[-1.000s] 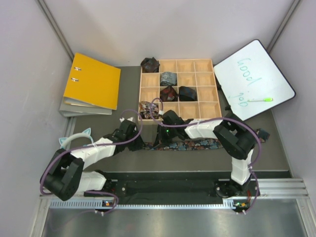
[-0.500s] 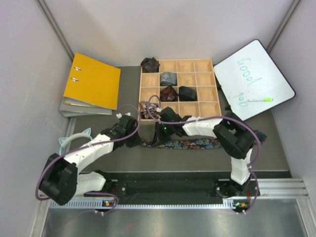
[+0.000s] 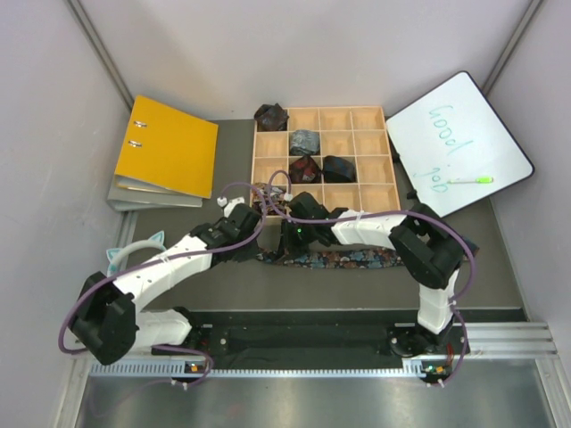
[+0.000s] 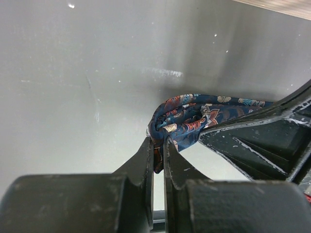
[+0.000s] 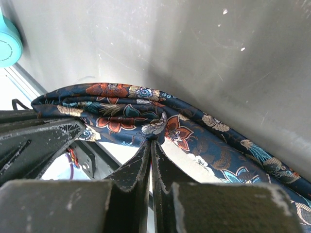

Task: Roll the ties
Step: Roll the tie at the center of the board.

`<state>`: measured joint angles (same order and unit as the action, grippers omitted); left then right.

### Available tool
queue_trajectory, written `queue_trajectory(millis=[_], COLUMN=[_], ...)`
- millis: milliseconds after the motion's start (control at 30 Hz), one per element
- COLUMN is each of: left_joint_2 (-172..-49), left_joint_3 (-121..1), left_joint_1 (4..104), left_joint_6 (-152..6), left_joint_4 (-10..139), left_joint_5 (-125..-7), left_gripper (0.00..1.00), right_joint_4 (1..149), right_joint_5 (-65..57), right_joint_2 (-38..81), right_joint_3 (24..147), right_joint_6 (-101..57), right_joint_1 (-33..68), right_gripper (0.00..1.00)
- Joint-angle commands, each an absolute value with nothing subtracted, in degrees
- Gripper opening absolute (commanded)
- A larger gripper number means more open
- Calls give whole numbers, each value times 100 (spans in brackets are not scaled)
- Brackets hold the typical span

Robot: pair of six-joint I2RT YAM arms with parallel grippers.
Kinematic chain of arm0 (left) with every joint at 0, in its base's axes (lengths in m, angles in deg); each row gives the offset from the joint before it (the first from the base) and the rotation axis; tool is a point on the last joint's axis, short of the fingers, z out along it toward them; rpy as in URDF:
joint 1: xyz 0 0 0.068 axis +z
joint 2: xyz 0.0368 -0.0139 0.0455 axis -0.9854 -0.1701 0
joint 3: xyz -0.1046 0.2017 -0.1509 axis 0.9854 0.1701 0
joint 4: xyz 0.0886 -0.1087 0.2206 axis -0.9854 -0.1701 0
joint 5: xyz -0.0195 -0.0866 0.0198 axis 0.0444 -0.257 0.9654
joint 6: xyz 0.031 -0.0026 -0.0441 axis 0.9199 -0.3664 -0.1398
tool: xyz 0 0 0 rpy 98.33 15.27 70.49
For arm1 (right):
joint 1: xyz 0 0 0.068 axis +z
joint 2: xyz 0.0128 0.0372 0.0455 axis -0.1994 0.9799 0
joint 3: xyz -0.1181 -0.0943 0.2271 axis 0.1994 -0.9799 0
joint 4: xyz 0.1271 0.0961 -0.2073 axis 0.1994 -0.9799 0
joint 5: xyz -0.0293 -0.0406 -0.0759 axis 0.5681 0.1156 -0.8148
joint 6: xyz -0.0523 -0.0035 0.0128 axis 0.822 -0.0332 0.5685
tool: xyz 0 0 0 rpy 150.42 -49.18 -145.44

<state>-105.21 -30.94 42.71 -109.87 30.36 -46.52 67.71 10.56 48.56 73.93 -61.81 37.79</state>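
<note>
The roll looks barely started: the left pincer (image 4: 159, 144) clenches the folded end of the soft navy floral fabric tie (image 4: 194, 114). The right pincer (image 5: 149, 144) pinches it alongside. Next probably calls for another turn.

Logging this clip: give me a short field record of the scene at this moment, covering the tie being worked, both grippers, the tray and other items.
tie in work: floral tie, stretched out flat, its left end folded over
left gripper: jaws closed on the folded end
right gripper: jaws closed on the tie's edge beside the fold
tray: wooden grid tray, rolled ties in several compartments
other items: yellow binder; whiteboard with green marker
</note>
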Motion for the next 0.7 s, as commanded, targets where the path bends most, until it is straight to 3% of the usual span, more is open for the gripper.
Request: queue_trajectory(millis=[0, 667], left_joint_2=[-10649, -10957], left_joint_3=[-3437, -4096], left_joint_1=[4118, 3943], left_joint_6=[-11068, -11095], left_joint_4=[2687, 2344], left_joint_5=[-4186, -4168], left_gripper=[1, 1], right_joint_4=[6823, 6806], right_joint_5=[994, 1038], right_joint_2=[4524, 5199], right_joint_3=[7569, 8183], right_joint_6=[-6172, -6172], right_joint_1=[3824, 3833], right_gripper=[4, 4])
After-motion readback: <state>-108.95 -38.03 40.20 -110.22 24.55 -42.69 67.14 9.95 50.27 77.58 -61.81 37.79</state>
